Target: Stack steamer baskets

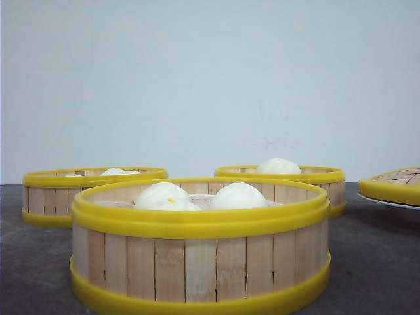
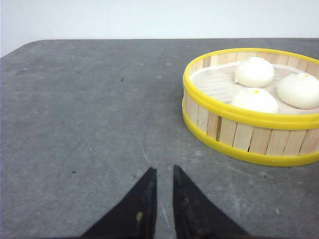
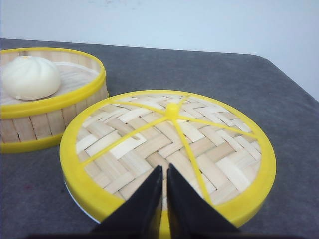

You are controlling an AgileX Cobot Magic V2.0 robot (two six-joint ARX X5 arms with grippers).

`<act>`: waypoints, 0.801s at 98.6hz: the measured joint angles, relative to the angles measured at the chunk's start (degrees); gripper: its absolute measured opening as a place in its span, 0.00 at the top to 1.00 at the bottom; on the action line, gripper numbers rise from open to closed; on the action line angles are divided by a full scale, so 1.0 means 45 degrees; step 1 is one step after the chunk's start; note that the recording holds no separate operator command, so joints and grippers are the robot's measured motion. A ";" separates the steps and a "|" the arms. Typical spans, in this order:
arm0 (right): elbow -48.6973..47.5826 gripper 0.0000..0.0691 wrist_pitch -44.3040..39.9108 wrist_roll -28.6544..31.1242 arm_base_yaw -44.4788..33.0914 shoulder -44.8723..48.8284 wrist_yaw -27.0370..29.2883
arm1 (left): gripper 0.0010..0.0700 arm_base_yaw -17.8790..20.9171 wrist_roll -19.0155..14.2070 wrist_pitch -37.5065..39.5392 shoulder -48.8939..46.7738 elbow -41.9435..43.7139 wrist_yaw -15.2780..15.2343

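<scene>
Three steamer baskets sit apart on the counter [image 1: 26, 262], none stacked yet: near basket [image 1: 200, 246] centre front, left basket [image 1: 92, 193] and right basket [image 1: 289, 180] further back. All hold white buns [image 1: 236, 195].

Left end effector [image 2: 163, 174]: fingers nearly together, narrow gap, holding nothing, hovering over bare counter beside the left basket.

Right end effector [image 3: 164, 172]: also almost closed and empty, poised over the woven lid [image 3: 169, 149], which rests on a white plate [image 3: 82, 206] next to the right basket.

Handling guess: baskets look light and stiff, glossy rims likely slippery. Buns are loose, so keep the basket level. Best grip is probably pinching the wall across the top rim; the fingers need to open first.
</scene>
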 joint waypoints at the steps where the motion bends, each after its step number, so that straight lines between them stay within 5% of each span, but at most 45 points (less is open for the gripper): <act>1: 0.0000 0.99 0.0005 0.0000 0.0000 0.0000 0.0000 | 0.97 0.0000 0.0000 0.0000 0.0000 0.0000 0.0000; 50: 0.0000 0.99 0.0005 0.0699 0.0000 0.0000 -0.0078 | 0.97 0.0000 -0.0131 0.0403 0.0000 -0.0126 0.0005; 79: 0.0000 0.99 0.0000 0.4235 0.0000 0.0000 -0.0869 | 0.97 0.0000 -0.2448 0.0622 0.0000 -0.0165 0.0029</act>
